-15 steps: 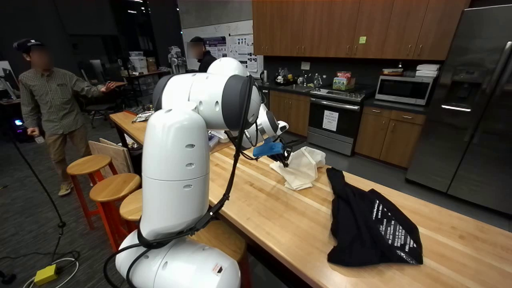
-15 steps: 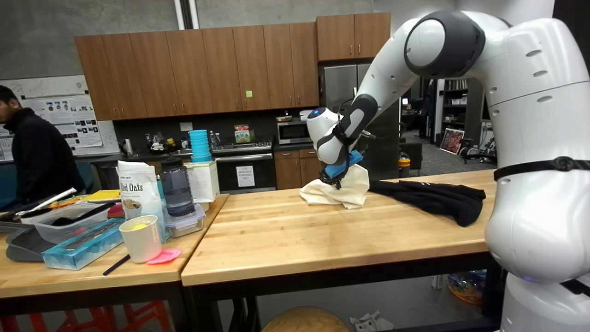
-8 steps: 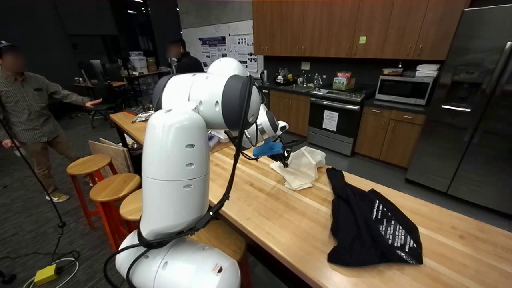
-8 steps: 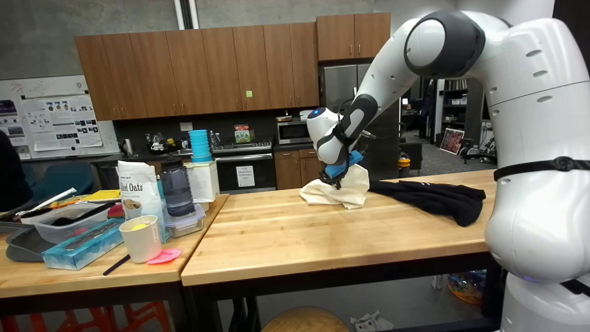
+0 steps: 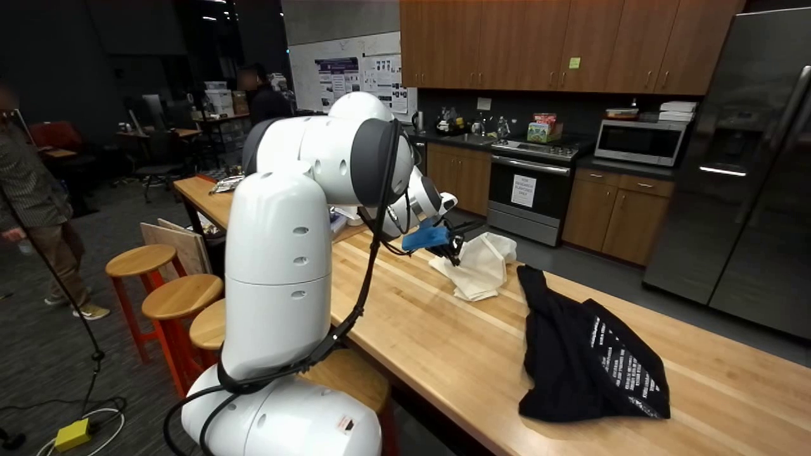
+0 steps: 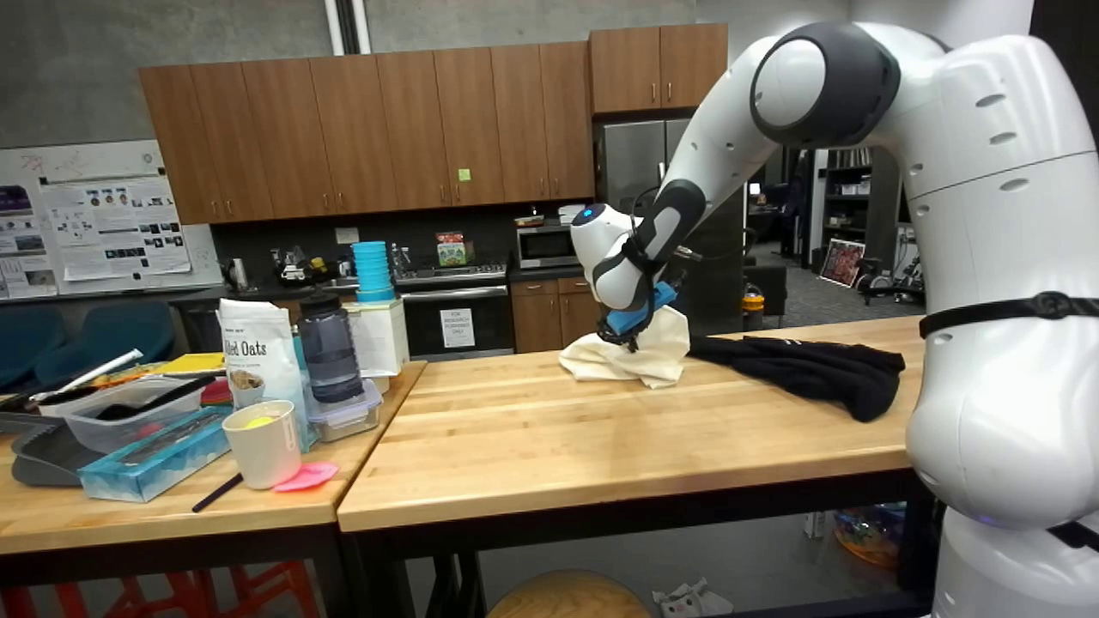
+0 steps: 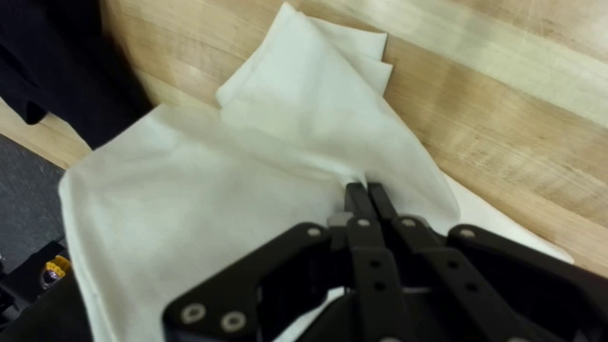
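Cream cloth (image 7: pixel 190 199) shifted slightly, gripper (image 7: pixel 365 186) pinching it, grasp clear only in wrist view, arm (image 6: pixel 987 137) arched over tabletop (image 6: pixel 532 438)

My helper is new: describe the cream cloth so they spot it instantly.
Find the long wooden table beside the white robot arm. On it lies the crumpled cream cloth, a fold pinched by the pincer. Its pale colour sets it apart from the nearby white-printed black garment.
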`<action>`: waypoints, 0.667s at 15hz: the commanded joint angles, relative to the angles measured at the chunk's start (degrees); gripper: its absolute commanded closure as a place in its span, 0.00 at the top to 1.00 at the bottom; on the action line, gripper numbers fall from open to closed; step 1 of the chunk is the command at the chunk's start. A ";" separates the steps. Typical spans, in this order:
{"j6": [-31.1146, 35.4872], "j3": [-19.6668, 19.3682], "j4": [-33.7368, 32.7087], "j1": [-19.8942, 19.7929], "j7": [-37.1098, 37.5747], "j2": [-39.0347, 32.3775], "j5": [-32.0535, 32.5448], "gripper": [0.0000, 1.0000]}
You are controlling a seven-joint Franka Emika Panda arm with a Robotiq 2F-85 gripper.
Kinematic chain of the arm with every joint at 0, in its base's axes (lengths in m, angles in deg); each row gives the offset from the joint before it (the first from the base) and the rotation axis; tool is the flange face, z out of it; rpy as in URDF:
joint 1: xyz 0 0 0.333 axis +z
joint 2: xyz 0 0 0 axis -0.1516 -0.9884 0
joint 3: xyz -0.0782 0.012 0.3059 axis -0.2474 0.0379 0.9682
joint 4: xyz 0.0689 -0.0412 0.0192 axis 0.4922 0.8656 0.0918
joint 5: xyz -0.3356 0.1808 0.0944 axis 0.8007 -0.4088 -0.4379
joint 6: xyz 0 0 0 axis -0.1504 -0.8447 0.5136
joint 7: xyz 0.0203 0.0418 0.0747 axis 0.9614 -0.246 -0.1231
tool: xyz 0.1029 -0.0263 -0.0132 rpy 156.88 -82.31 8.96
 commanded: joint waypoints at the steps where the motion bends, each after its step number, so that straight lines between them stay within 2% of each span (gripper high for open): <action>1: -0.77 -1.96 -0.06 -0.04 3.26 -0.47 2.24 0.00; 4: -0.75 -3.35 -0.01 -0.01 6.07 0.47 4.43 0.00; 7: -1.76 -3.31 -0.71 1.88 10.74 1.41 12.62 0.00; 10: -2.66 -0.86 -0.90 4.05 14.37 1.61 20.84 0.00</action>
